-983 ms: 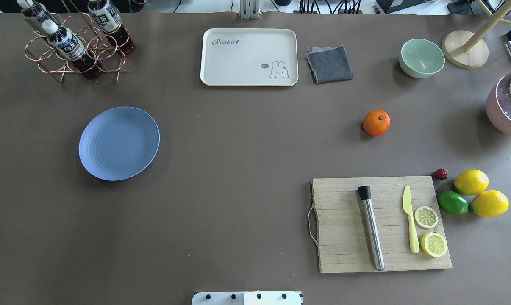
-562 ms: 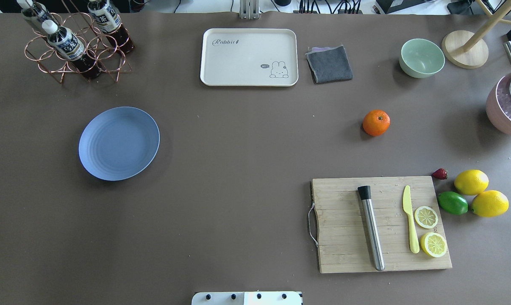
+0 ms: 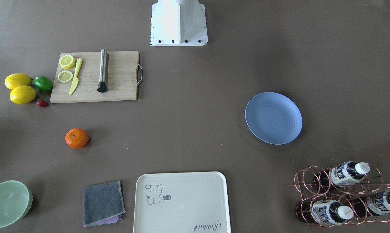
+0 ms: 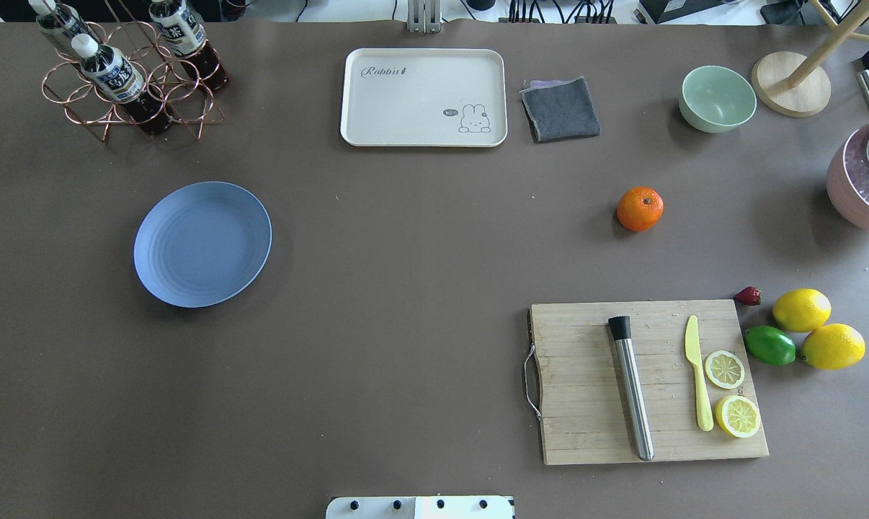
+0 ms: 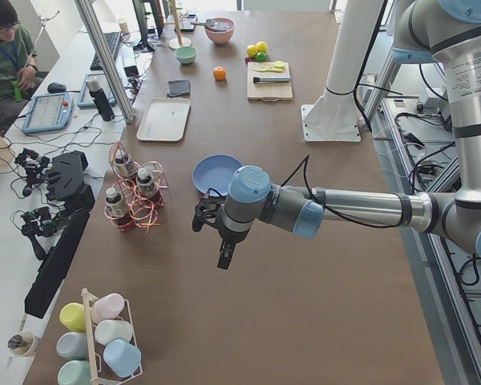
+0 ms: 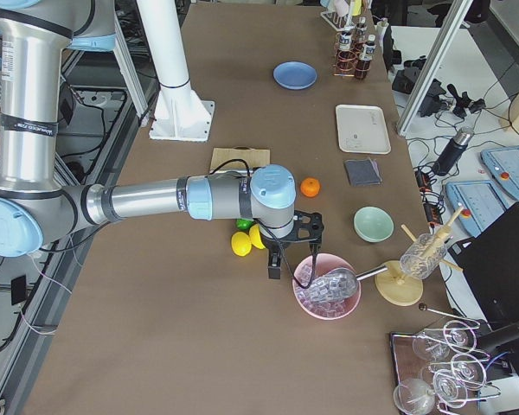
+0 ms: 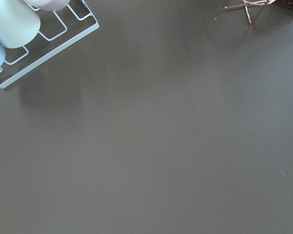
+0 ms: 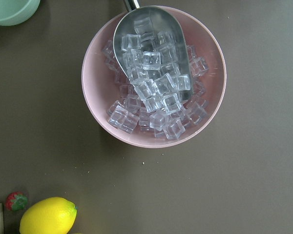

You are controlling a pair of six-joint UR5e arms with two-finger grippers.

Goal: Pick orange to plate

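Note:
The orange (image 4: pixel 640 209) sits alone on the brown table right of centre, also seen in the front view as the orange (image 3: pixel 77 138). The light-blue plate (image 4: pixel 202 244) lies empty far to the left; the front view shows the same plate (image 3: pixel 273 117). Neither gripper appears in the overhead or front views. The left gripper (image 5: pixel 224 258) hangs over bare table beyond the plate's end. The right gripper (image 6: pixel 275 268) hovers by the pink ice bowl, past the orange (image 6: pixel 310 187). Both are open.
A cutting board (image 4: pixel 586 432) with a muddler, knife and lemon slices lies below the orange, with lemons (image 4: pixel 801 310), a lime (image 4: pixel 769 345) and a strawberry beside it. Cream tray (image 4: pixel 424 97), grey cloth (image 4: pixel 560 108), green bowl (image 4: pixel 717 98), bottle rack (image 4: pixel 128 72) and pink ice bowl (image 8: pixel 100 48) line the edges.

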